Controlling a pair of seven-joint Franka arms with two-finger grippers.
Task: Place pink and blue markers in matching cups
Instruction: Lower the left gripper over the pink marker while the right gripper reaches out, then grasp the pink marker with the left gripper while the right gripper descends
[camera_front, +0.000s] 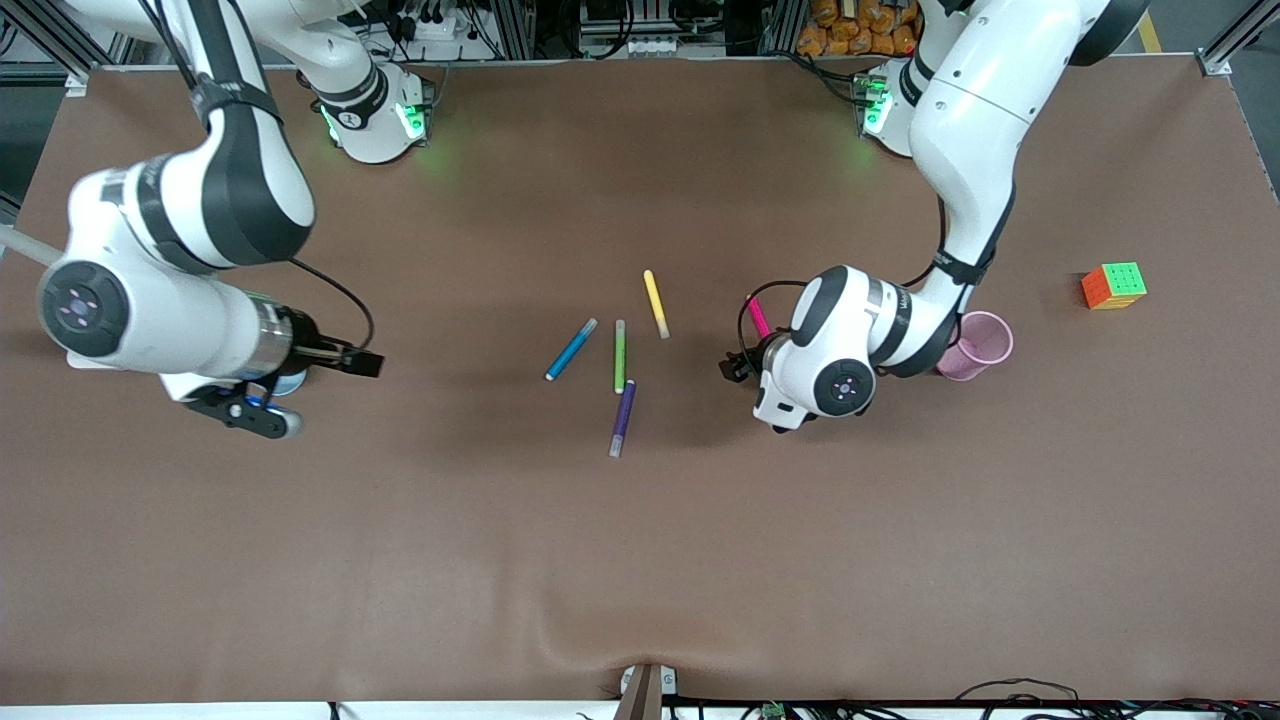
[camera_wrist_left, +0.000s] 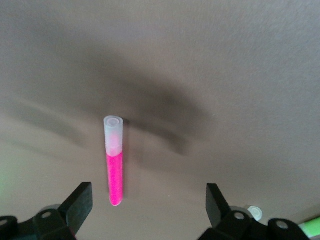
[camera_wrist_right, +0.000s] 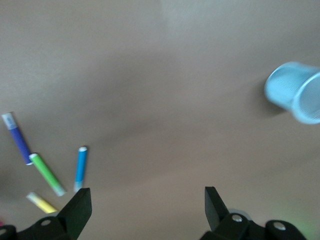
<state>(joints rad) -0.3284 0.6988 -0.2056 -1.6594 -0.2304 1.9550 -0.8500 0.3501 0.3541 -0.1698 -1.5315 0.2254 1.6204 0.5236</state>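
Note:
The pink marker (camera_front: 758, 317) lies on the table, pale cap up in the left wrist view (camera_wrist_left: 114, 165). My left gripper (camera_wrist_left: 147, 205) is open and low over the table just beside the marker's pink end, touching nothing. The pale pink cup (camera_front: 975, 345) stands beside the left arm's wrist, toward the left arm's end of the table. The blue marker (camera_front: 571, 349) lies mid-table and also shows in the right wrist view (camera_wrist_right: 80, 167). My right gripper (camera_wrist_right: 147, 205) is open and empty over bare table. The pale blue cup (camera_wrist_right: 295, 97) is mostly hidden under the right hand in the front view (camera_front: 290, 381).
A green pen (camera_front: 619, 356), a yellow pen (camera_front: 656, 303) and a purple pen (camera_front: 623, 417) lie beside the blue marker. A colour cube (camera_front: 1113, 286) sits toward the left arm's end of the table. Bare brown table fills the half nearer the front camera.

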